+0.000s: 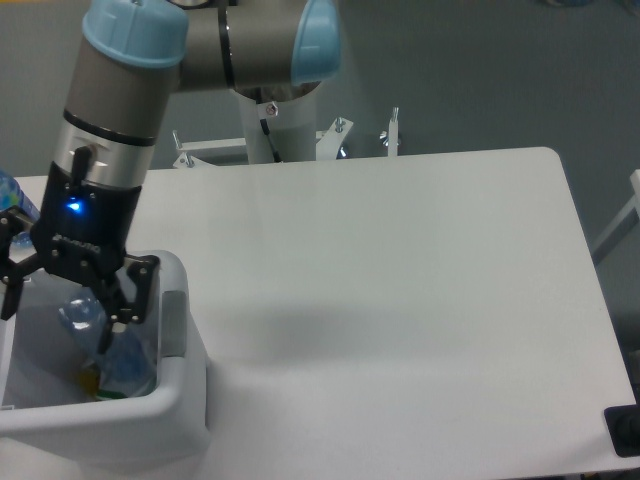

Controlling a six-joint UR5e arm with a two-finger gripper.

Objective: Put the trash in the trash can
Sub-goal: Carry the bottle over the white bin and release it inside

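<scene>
The trash can (130, 415), a white rectangular bin with a grey handle strip (175, 322), stands at the table's front left corner. My gripper (62, 312) hangs over the bin's opening with its jaws spread wide, fingertips just inside the rim. The crushed clear plastic bottle (112, 352) lies tilted inside the bin, below and beside the right finger (122, 305); I cannot see the finger pressing it. The crumpled white paper carton is not visible. A small yellow-green patch shows at the bin's bottom.
A bottle with a blue label (8, 190) peeks in at the left edge behind the arm. The white table (400, 300) stretches to the right. The arm's base and mount (275, 140) stand beyond the far edge.
</scene>
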